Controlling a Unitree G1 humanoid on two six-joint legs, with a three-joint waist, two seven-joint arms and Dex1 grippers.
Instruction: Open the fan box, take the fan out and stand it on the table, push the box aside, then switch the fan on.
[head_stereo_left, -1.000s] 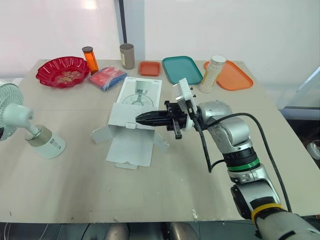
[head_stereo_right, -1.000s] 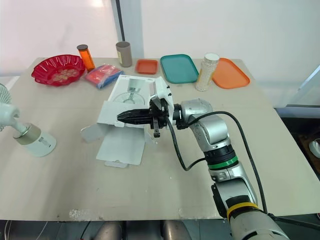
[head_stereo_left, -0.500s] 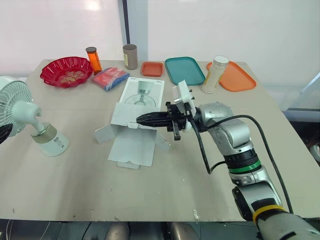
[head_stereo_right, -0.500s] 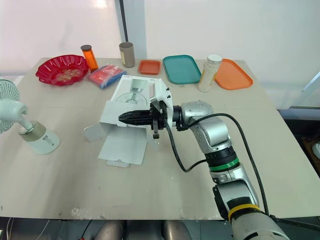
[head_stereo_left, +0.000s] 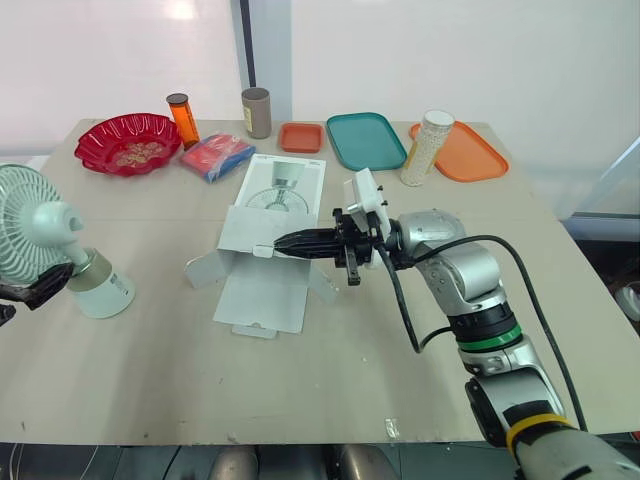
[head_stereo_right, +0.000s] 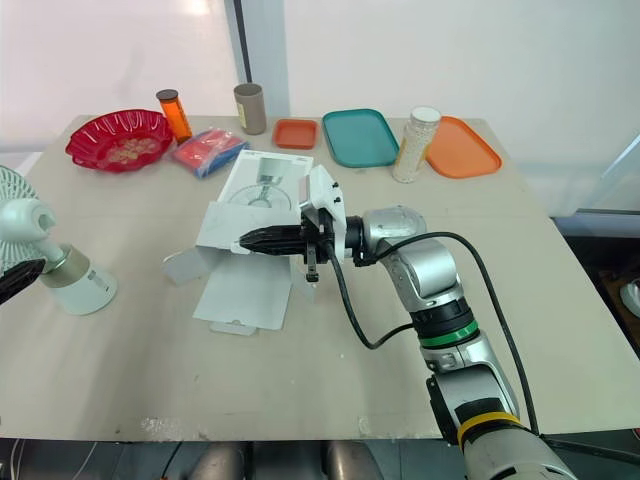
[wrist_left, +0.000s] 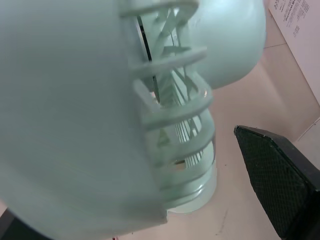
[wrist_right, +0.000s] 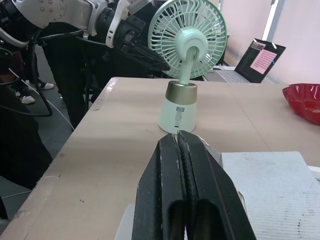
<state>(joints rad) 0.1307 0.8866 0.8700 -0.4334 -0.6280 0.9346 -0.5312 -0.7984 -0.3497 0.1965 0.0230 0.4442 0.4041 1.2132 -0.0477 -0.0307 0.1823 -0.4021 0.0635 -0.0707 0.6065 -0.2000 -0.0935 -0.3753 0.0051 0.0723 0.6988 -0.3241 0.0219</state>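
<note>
The mint-green fan (head_stereo_left: 38, 228) stands upright on its white base (head_stereo_left: 102, 295) at the table's left edge, also in the right wrist view (wrist_right: 187, 35). My left gripper (head_stereo_left: 32, 293) is open beside the fan's neck. One of its fingers (wrist_left: 280, 185) is apart from the grille, with table showing between them. The white fan box (head_stereo_left: 272, 210) lies open mid-table with its flaps spread. My right gripper (head_stereo_left: 278, 245) is shut with nothing in it. It points left, with its tips (wrist_right: 178, 137) low over the box's open front edge.
Along the back stand a red bowl (head_stereo_left: 125, 143), an orange bottle (head_stereo_left: 181, 118), a brown cup (head_stereo_left: 255, 112), a blue-red packet (head_stereo_left: 215, 157), a small orange tray (head_stereo_left: 300, 136), a teal tray (head_stereo_left: 365, 140), a bead jar (head_stereo_left: 425, 147) and an orange tray (head_stereo_left: 470, 152).
The fan now stands more upright on its base. My left gripper's finger shows lower, by the fan's neck. My right gripper stays shut over the box, its wrist slightly rolled.
</note>
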